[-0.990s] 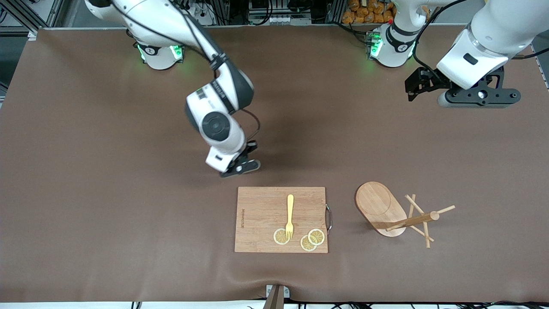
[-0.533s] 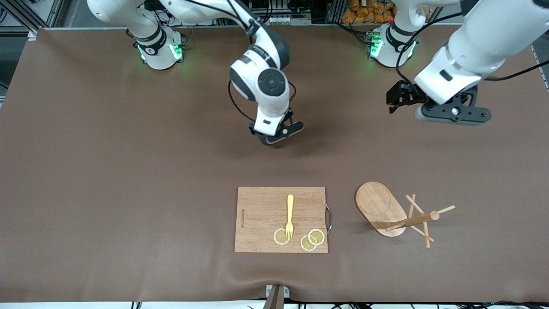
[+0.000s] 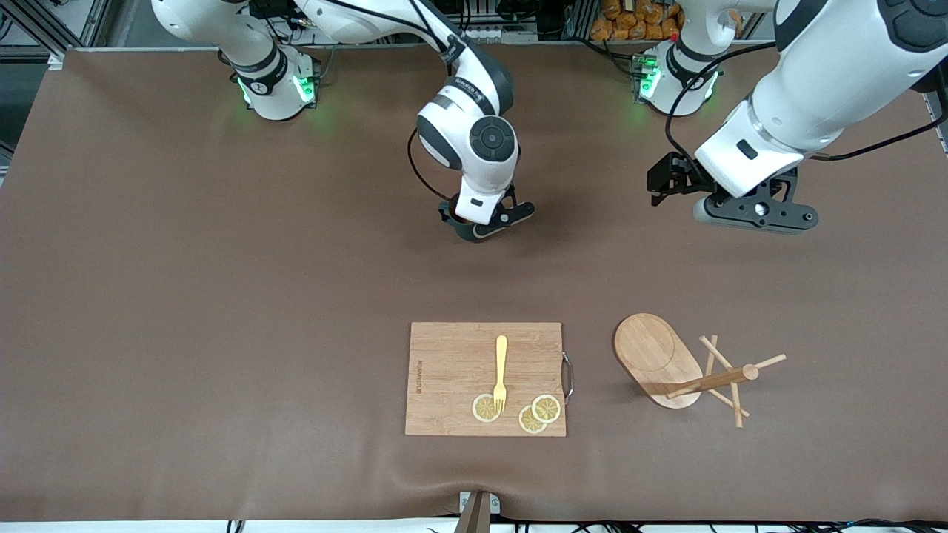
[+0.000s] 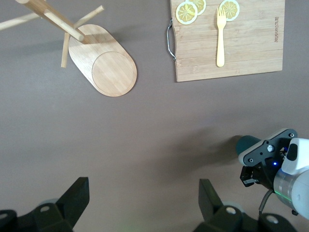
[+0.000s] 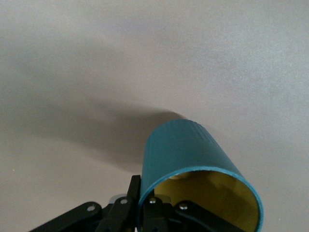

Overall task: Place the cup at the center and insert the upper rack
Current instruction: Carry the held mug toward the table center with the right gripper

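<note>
The cup (image 5: 186, 150), dark teal and ribbed with a yellow inside, is gripped by its rim. My right gripper (image 5: 145, 195) is shut on the cup's wall, one finger outside and one inside. In the front view this gripper (image 3: 485, 224) hangs low over the bare mat at the table's middle, with the cup mostly hidden under the wrist. The upper rack (image 3: 658, 359) stands upright on its flat base, its pole (image 3: 711, 381) and pegs rising. My left gripper (image 3: 755, 215) is open and empty over bare mat; the left wrist view shows the rack (image 4: 104, 67) and the cup (image 4: 248, 143).
A rectangular wooden cutting board (image 3: 452, 370) lies beside the rack, toward the right arm's end. On it are a yellow fork (image 3: 501, 366) and three lemon slices (image 3: 546, 408). Brown mat covers the whole table.
My right arm has carried the cup away from the cutting board's edge toward the table's middle. My left arm has come down and in from the table's end.
</note>
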Robot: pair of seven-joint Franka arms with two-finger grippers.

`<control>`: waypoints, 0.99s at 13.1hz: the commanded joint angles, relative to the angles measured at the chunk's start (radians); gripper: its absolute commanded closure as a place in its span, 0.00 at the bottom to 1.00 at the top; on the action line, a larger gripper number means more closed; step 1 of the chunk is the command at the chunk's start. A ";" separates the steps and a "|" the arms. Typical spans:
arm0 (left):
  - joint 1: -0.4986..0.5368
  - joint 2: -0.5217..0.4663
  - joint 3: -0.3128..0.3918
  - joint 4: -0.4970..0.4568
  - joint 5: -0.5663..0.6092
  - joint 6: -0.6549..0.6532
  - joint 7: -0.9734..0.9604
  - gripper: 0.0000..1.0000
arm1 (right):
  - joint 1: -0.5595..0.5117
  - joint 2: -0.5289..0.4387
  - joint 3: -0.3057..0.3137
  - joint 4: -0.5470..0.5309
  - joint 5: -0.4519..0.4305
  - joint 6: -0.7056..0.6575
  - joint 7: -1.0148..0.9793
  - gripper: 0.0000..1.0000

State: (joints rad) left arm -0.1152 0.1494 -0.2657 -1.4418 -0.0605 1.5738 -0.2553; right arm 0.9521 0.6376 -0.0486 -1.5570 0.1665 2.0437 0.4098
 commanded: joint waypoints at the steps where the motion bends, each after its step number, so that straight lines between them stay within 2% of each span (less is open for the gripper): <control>1: -0.003 0.009 0.000 0.006 -0.015 -0.001 0.014 0.00 | 0.011 0.014 -0.013 0.017 0.021 -0.002 0.070 1.00; 2: -0.001 0.010 0.000 0.006 -0.015 -0.001 0.022 0.00 | 0.013 0.016 -0.013 0.017 0.019 -0.002 0.116 1.00; 9: 0.003 0.024 0.002 0.009 -0.012 0.003 0.129 0.00 | 0.030 0.037 -0.013 0.015 0.021 0.033 0.106 1.00; 13: 0.002 0.029 0.000 0.014 -0.012 0.005 0.157 0.00 | 0.033 0.047 -0.011 0.015 0.021 0.035 0.193 1.00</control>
State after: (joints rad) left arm -0.1154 0.1737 -0.2636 -1.4420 -0.0605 1.5741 -0.1165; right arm 0.9691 0.6716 -0.0495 -1.5569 0.1711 2.0782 0.5676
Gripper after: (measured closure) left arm 0.000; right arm 0.952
